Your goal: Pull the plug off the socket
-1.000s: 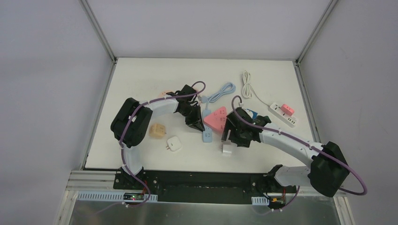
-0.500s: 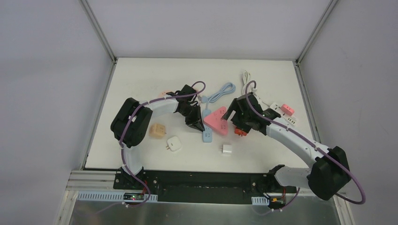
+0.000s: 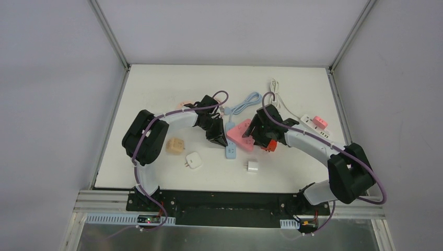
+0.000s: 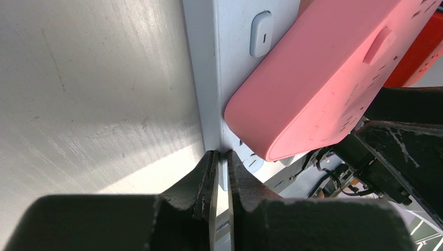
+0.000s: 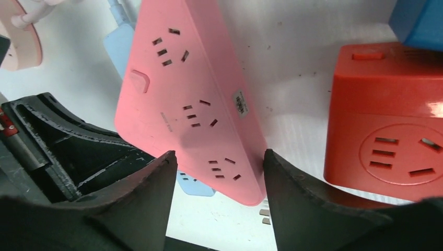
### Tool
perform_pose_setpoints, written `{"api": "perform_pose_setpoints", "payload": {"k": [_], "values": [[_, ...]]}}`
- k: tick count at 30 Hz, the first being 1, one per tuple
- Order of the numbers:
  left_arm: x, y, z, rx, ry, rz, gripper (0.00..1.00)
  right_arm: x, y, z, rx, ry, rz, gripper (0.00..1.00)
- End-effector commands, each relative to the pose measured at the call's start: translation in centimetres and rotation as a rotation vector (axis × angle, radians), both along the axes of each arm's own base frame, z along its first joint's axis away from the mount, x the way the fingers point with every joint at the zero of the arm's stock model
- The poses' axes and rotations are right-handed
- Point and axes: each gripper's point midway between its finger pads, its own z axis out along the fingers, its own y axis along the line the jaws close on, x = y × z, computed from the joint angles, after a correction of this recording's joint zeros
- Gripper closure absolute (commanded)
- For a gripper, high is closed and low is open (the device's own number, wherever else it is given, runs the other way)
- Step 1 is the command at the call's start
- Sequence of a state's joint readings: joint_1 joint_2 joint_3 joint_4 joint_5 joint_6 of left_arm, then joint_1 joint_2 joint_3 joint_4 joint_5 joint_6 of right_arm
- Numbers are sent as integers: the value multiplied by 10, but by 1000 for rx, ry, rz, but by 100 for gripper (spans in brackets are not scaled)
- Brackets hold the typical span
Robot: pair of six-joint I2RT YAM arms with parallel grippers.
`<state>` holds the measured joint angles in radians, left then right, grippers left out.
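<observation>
A pink triangular plug block (image 3: 241, 134) with socket holes on its face sits on the pale blue socket strip (image 3: 230, 151) at mid-table. My left gripper (image 3: 218, 137) is shut, and its fingertips (image 4: 219, 157) press against the strip's edge (image 4: 230, 63) just left of the pink block (image 4: 324, 78). My right gripper (image 3: 253, 137) is open and straddles the near corner of the pink block (image 5: 193, 99). Its right finger (image 5: 274, 170) is close against the block's edge, and the left finger (image 5: 164, 172) stands apart from it.
A red socket cube (image 3: 269, 145) stands just right of my right gripper. A white plug (image 3: 252, 167), a square white plug (image 3: 194, 160) and a beige cube (image 3: 175, 146) lie toward the front. A white strip (image 3: 316, 128) with a pink plug lies at the right, with blue (image 3: 245, 104) and white (image 3: 277, 94) cables behind.
The right arm left the white plug near the front, swung back, then moved left onto the pink block with its jaws narrowing. The left arm has not moved.
</observation>
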<state>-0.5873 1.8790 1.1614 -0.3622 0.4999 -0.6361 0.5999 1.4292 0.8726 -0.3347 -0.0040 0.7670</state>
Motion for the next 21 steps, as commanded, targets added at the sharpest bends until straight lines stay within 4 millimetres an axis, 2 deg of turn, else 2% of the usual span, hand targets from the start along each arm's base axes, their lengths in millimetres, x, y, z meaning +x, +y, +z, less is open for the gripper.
{"api": "perform_pose_setpoints", "payload": {"k": [1,4,9,15,21], "values": [[-25,34,-28,161,65,-27,88,3,17,1,70,5,36,40],[-22,32,-20,147,43,-27,81,1,29,2,126,11,63,47],[-15,32,-7,134,-6,-18,63,-2,40,5,156,23,71,52],[-14,35,-3,127,-31,-2,59,-8,57,4,165,38,75,56],[-12,34,4,79,-66,35,52,-4,62,1,142,54,80,56]]}}
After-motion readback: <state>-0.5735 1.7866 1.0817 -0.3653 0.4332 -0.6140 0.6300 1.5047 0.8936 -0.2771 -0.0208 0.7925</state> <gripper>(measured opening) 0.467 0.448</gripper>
